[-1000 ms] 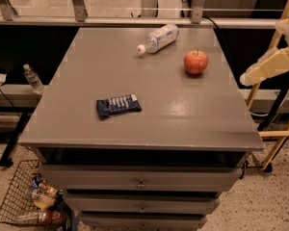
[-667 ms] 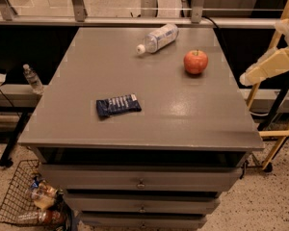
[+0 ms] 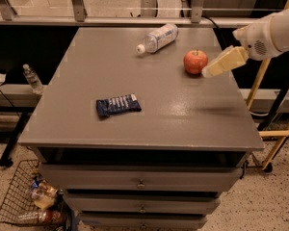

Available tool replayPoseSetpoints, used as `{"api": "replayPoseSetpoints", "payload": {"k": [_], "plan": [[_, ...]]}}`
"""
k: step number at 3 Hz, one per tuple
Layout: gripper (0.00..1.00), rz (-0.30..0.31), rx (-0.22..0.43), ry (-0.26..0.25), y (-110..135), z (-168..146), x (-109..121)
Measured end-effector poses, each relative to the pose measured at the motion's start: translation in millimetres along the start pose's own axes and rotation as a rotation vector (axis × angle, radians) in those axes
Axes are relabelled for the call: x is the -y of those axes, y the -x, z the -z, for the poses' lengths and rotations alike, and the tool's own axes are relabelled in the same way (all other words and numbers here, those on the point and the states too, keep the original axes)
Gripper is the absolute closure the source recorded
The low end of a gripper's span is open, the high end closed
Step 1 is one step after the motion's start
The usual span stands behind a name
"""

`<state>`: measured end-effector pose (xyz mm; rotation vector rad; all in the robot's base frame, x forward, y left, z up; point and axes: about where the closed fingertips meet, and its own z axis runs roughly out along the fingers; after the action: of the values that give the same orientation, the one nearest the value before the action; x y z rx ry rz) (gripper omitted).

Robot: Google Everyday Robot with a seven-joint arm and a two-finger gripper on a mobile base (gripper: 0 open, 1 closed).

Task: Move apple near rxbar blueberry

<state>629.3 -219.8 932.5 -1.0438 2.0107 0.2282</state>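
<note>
The red-orange apple (image 3: 195, 61) stands on the grey table (image 3: 154, 129), at its far right. The dark navy rxbar blueberry wrapper (image 3: 118, 105) lies flat toward the front left of the tabletop, well apart from the apple. My gripper (image 3: 205, 73) comes in from the right with cream-coloured fingers (image 3: 225, 61), its tip just right of the apple and close to it. It holds nothing that I can see.
A clear plastic water bottle (image 3: 157, 37) lies on its side at the back of the table, left of the apple. Drawers sit under the tabletop. A wire basket (image 3: 31, 201) with snacks is on the floor at the lower left. A yellow frame (image 3: 279, 134) stands at the right.
My arm has swung in from the right edge toward the apple. Its fingers now reach just beside the apple. The apple, the bar and the bottle have not moved.
</note>
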Motion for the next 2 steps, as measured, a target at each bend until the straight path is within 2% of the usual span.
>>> {"api": "replayPoseSetpoints", "payload": {"k": [1,2], "plan": [[0.0,-0.045,0.021,-0.005,11.3,-35.6,3.4],[0.0,-0.094,0.012,-0.012,11.3,-63.9,6.1]]}}
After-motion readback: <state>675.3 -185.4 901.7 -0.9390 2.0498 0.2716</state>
